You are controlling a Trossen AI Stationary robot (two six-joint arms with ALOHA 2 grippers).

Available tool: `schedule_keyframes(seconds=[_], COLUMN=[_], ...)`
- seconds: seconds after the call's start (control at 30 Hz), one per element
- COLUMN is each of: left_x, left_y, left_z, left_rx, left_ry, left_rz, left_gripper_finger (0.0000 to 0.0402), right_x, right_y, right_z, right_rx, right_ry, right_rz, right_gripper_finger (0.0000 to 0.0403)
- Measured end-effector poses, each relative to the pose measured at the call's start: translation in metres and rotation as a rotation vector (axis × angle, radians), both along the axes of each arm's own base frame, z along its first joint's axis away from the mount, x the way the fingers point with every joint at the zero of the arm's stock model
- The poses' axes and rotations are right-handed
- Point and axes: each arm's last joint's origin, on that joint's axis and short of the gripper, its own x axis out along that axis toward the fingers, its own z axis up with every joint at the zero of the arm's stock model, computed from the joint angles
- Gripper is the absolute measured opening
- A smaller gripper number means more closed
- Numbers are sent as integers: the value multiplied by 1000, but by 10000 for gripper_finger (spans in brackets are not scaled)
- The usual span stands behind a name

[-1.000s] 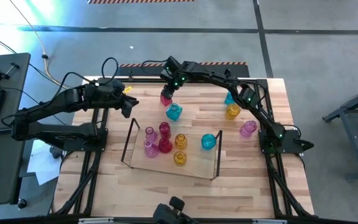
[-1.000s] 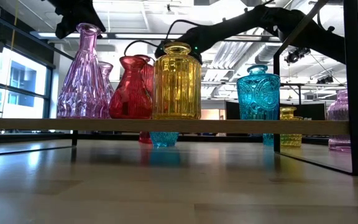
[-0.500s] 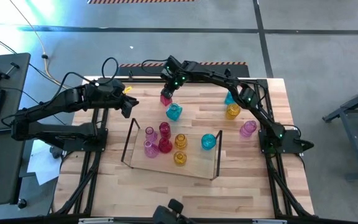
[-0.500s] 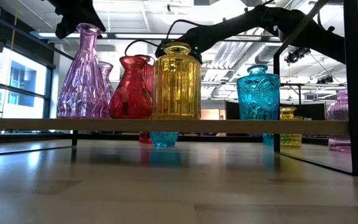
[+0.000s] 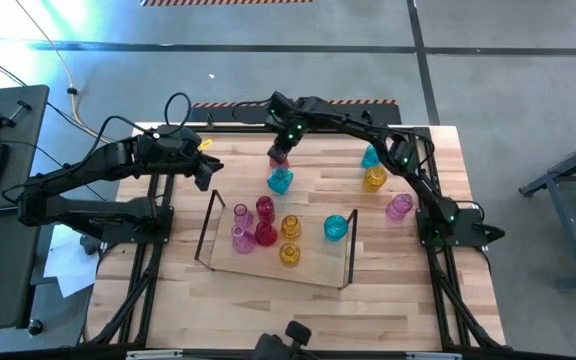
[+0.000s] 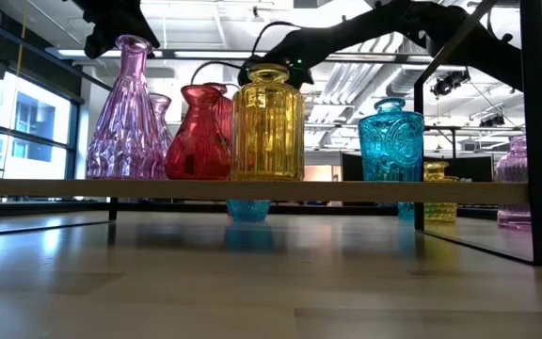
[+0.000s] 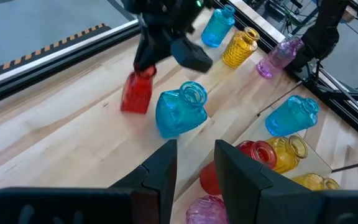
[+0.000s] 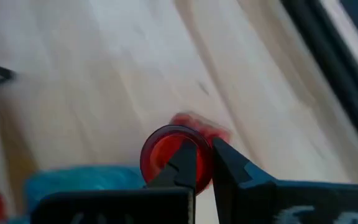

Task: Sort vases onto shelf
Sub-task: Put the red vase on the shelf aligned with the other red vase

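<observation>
A small red vase [image 5: 279, 157] hangs under my right gripper [image 5: 284, 147], which is shut on it over the far middle of the table. My left gripper [image 7: 194, 163] waits open and holding nothing above the table's far left [image 5: 213, 172]. The shelf [image 5: 313, 268], a light wooden board with dark end frames, carries several vases: pink, red, yellow and cyan. A cyan vase [image 5: 280, 180] stands on the table just near of the red one. Another cyan [image 5: 369, 157], a yellow [image 5: 374, 179] and a pink vase [image 5: 399, 207] stand at the far right. My right gripper holds the red vase by the rim of its mouth [image 8: 199, 138]. One finger [image 8: 185, 163] is inside the opening and the other is outside the wall. The fingers come from above, slanting down. The vase [image 7: 135, 93] hangs below them, slightly tilted, clear of the table.
A black metal frame [image 5: 158, 250] runs around the wooden table. Bare wood lies along the near edge [image 5: 298, 320] and at the far left of the red vase. In the low view the shelf board [image 6: 64, 188] spans the picture with vases on it.
My right gripper has shut on the red vase's rim, then risen a little and moved toward the table's right edge. The vase has lifted off the table with it; its base no longer shows under the shelf board in the low view.
</observation>
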Motion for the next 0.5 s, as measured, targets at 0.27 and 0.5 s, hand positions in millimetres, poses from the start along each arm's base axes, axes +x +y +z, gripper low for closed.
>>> schedule_keyframes(seconds=[0.27,0.5], left_x=[0,0], left_y=[0,-1], left_z=[0,0], left_rx=[5,-7], left_ry=[2,1], left_rz=[-12,-37], left_gripper_finger=[99,99], right_x=[-17,-31], right_y=[3,8], right_z=[3,10], right_rx=[5,46], right_ry=[152,253], right_rz=[-5,-4], right_gripper_finger=[3,2])
